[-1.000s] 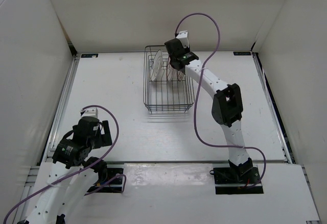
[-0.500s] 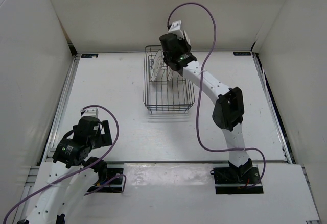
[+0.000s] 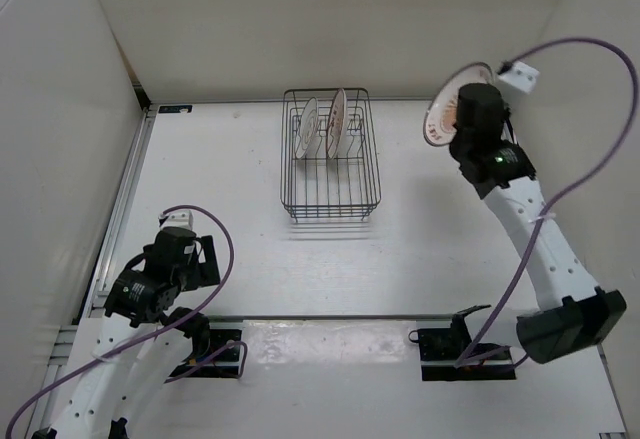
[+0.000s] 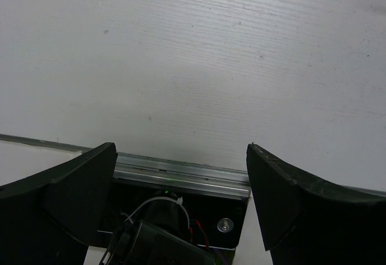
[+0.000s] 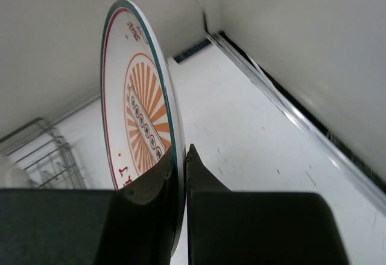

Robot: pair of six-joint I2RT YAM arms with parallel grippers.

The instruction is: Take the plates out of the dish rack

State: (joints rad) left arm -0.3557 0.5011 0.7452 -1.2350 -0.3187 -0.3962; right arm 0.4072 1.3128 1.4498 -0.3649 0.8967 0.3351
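Progress: one of three plates is out of the dish rack (image 3: 330,187); none is set down on the bench (image 3: 220,169) yet. Two remain standing on edge between the prongs at the far end of the rack: a pale plate (image 3: 311,127), apparently the plain one, and just to its right an orange-marked plate (image 3: 338,119). By my reckoning about a third of the job is under way, with two lifts left.

Right end effector (image 5: 181,157): clenched on the lower rim of the sunburst plate (image 5: 142,117), one finger on each face. The plate is held on edge, near upright, with the orange rays and dark rim facing the wrist camera. In the overhead view it hangs in the air well to the right of the rack, near the far right corner of the bench, touching nothing but the fingers. The rack shows only at the left edge of the wrist view, well apart from the plate.

Left end effector (image 4: 181,151): released, fingers spread wide, nothing between them. It sits low at the near left of the bench, well away from rack and plates.

Next, probably: lay the held plate flat on open bench to the right, then return for the other two.
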